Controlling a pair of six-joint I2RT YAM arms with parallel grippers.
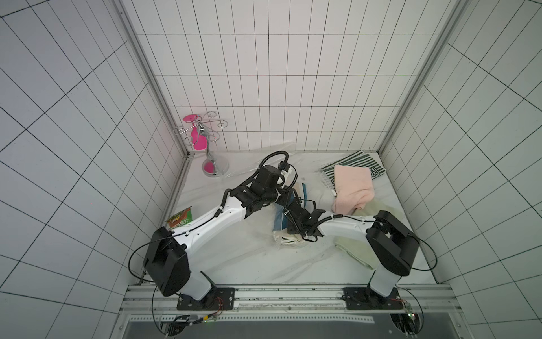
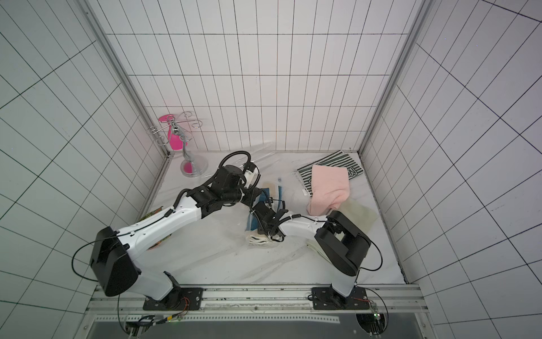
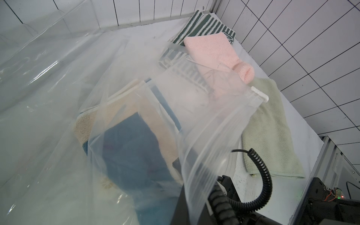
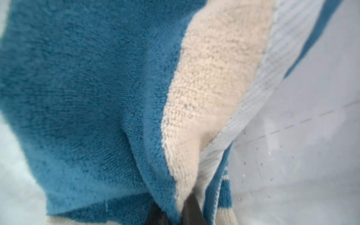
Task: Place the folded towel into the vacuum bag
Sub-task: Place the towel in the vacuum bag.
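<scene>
The folded towel (image 1: pixel 278 220), blue with cream bands, lies mid-table. My right gripper (image 4: pixel 175 212) is shut on a bunched fold of it, and the cloth hides most of its dark fingers. From above, the right gripper (image 1: pixel 289 205) reaches in over the towel. The vacuum bag (image 3: pixel 58 97) is clear, glossy film spread across the table. Its zip edge rises from the white slider clip (image 3: pixel 260 94) toward my left gripper (image 1: pixel 289 175), which is shut on it. In the left wrist view the towel (image 3: pixel 134 148) shows through the raised film, which hides the left jaws.
To the right lie a pink towel (image 1: pixel 353 187), a green-striped cloth (image 1: pixel 356 164) and a pale green towel (image 1: pixel 355 249). A snack packet (image 1: pixel 180 218) sits by the left arm. A chrome rack with a pink piece (image 1: pixel 205 138) stands in the back left corner. Tiled walls close three sides.
</scene>
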